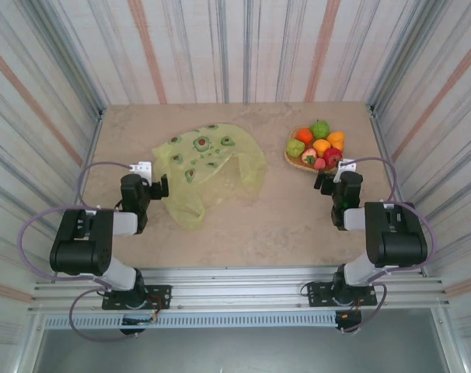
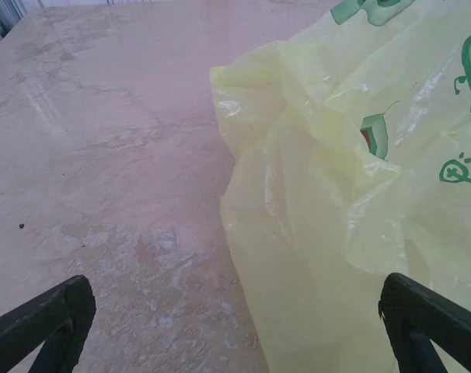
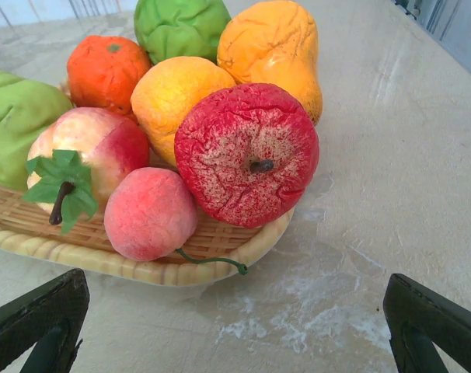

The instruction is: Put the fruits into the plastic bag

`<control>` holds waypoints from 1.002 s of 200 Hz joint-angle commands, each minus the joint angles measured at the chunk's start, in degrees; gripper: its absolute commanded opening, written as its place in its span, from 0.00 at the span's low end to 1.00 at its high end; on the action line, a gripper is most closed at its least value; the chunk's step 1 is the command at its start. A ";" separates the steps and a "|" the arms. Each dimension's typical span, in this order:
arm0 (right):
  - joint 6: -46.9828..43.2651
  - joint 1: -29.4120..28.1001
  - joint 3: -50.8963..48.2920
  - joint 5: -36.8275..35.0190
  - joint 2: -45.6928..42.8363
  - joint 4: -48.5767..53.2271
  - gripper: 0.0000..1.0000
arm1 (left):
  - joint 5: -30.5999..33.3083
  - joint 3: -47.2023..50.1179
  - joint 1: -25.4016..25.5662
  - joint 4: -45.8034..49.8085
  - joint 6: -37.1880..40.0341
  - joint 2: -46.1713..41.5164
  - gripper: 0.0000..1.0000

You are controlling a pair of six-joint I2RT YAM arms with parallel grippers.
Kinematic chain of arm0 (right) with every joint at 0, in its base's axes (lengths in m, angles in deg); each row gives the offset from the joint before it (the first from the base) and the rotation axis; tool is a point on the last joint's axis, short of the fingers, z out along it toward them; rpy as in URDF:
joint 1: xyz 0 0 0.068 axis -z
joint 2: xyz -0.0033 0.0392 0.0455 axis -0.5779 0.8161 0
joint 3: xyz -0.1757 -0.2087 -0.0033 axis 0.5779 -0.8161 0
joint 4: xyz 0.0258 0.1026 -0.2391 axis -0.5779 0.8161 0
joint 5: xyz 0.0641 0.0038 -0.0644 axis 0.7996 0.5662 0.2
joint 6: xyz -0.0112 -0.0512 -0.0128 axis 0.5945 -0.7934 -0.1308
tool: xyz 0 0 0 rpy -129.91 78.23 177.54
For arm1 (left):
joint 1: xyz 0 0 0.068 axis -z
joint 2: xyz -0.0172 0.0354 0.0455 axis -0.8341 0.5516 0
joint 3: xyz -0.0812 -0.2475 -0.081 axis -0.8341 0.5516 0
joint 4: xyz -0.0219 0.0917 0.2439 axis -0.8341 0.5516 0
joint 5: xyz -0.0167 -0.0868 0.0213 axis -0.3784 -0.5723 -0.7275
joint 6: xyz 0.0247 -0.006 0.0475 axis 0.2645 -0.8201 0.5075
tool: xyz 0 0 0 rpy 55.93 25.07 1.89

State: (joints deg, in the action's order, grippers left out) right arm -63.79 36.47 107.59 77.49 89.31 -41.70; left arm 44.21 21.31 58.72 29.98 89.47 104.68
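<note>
The yellow-green plastic bag [image 1: 208, 163] printed with avocados lies crumpled at the table's middle left; its near edge [image 2: 336, 233] lies between my left fingertips. My left gripper [image 1: 158, 186] is open at the bag's near left edge, holding nothing. The fruits [image 1: 319, 145] are piled on a woven tray [image 1: 298, 161] at the back right: a red apple [image 3: 247, 151], a pink peach [image 3: 148, 214], a strawberry-like fruit [image 3: 84, 151], orange ones [image 3: 177, 93] and green ones [image 3: 181, 27]. My right gripper [image 1: 326, 181] stands open just in front of the tray, empty.
Striped walls enclose the beige table [image 1: 282, 225] on three sides. Bare tabletop lies between the bag and the tray, and along the near edge in front of both arms.
</note>
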 commanded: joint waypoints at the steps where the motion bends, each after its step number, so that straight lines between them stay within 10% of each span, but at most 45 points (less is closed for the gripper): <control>1: 0.30 0.18 0.61 0.10 -0.16 -0.09 0.99 | -0.64 -0.95 -0.42 -0.54 1.15 -0.33 0.99; 200: 0.53 0.05 0.55 -1.28 -0.81 0.22 0.99 | 0.00 -0.85 -0.84 0.17 0.27 -1.89 0.99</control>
State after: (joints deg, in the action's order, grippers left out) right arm -63.79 36.47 107.59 77.51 89.31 -41.68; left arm 43.51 21.29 58.72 29.98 89.45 104.68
